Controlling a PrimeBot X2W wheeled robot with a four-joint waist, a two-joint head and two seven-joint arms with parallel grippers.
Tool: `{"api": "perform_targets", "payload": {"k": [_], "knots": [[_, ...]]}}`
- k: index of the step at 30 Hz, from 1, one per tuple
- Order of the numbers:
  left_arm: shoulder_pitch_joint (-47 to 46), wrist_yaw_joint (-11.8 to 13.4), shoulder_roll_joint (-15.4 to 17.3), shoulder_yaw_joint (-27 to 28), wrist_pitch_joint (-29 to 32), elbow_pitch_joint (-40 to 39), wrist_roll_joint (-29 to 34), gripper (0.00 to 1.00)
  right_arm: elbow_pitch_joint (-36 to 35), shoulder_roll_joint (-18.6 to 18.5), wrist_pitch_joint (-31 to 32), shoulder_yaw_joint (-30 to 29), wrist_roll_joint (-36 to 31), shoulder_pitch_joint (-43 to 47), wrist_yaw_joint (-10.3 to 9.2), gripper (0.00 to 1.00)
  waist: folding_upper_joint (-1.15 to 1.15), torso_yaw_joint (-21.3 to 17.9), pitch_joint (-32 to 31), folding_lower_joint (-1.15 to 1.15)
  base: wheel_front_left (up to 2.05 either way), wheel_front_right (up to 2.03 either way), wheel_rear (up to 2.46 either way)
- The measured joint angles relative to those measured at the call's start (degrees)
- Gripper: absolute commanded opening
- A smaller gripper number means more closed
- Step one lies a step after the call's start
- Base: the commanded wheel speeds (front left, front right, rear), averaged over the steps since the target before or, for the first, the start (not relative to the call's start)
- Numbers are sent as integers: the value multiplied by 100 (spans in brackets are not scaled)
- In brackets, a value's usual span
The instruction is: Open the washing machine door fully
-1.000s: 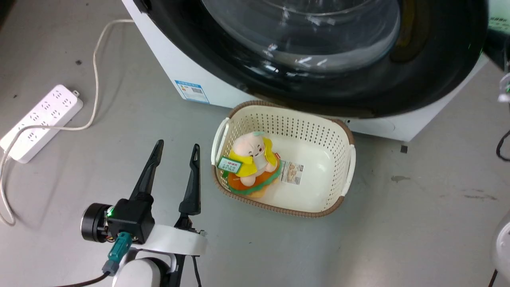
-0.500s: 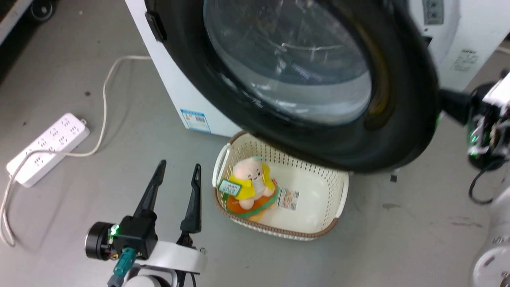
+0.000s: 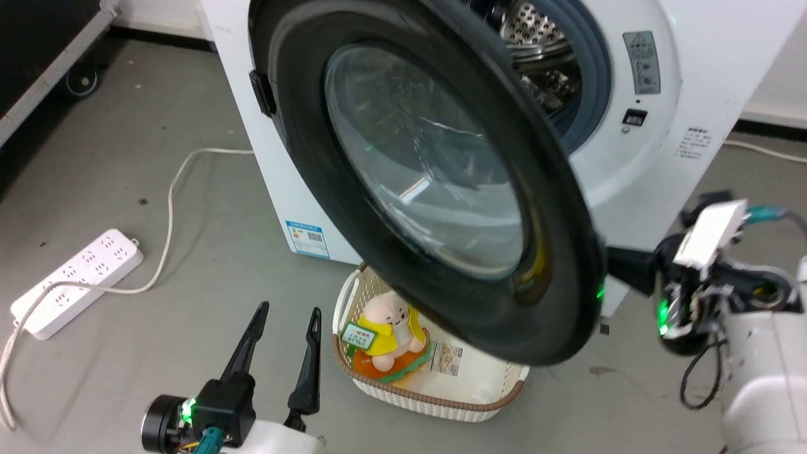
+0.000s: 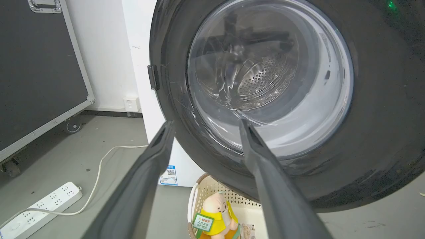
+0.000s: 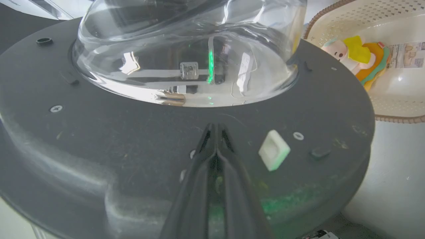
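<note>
Hanging open: the washing machine door [image 3: 429, 176] stands swung partway out from the washing machine [image 3: 656, 157], with its glossy outer face toward the head camera. The steel drum [image 3: 536, 31] shows past its rim at 1 o'clock.
Right hand [image 5: 215, 127]: the fingers are pressed together with nothing between them. They lie along the door's dark inner face just below the glass bowl [image 5: 186, 49]. In the head view this hand reaches behind the door's rim at 4 o'clock. Whether the tips touch the door cannot be told.
Left hand [image 3: 288, 309]: the fingers are spread and empty at 7 o'clock of the head view. They point toward 12 and are apart from the door.
Basket [image 3: 435, 403]: it sits on the floor [image 3: 157, 353] at 6 o'clock, partly under the door's lower rim. A plush toy [image 3: 388, 331] sits at its 9 o'clock side.
Power strip [image 3: 75, 280]: it lies on the floor at 9 o'clock.
</note>
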Motion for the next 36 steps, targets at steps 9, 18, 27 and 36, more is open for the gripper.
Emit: {"api": "perform_targets", "payload": {"k": [9,18,27,36], "knots": [[209,-27,0,-37,0,71,0,100,-326,2,-249,1477,1553,761,0,0,0,52,-195,1,0,0,0],[425,-41,-1,-111,0,129,-1,100,-1070,14,-805,3417,3029,1656,0,0,0,196,-323,1,0,0,0],[534,-44,-1,-85,0,179,-2,100,-1443,32,-1533,4413,3522,1884,0,0,0,298,-336,1,0,0,0],[547,-43,-1,74,0,165,-22,100,-2332,-516,-3100,4119,2543,1878,-1,100,0,118,-394,1,0,0,0]]}}
